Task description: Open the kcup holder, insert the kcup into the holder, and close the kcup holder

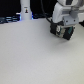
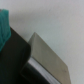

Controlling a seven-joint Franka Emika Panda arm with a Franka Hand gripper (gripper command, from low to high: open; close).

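Observation:
In the exterior view my white gripper (image 1: 62, 31) hangs low over the table at the far right. A small green patch, part of the gripper itself, shows right at its dark fingertips. The picture is too blurred to tell whether the jaws hold anything. Dark shapes behind the fingers may be the kcup holder (image 1: 70, 31). The wrist view shows a teal-green patch of the gripper (image 2: 4, 25) at one edge. Beside it lies a black body, also part of the gripper, with a grey-beige slab (image 2: 49, 59) against it.
A white robot arm's column stands at the back on the exterior view's left, with a blue glow beside it. Dark clutter lines the table's far edge. The pale tabletop (image 1: 35, 55) fills the middle and front of the view.

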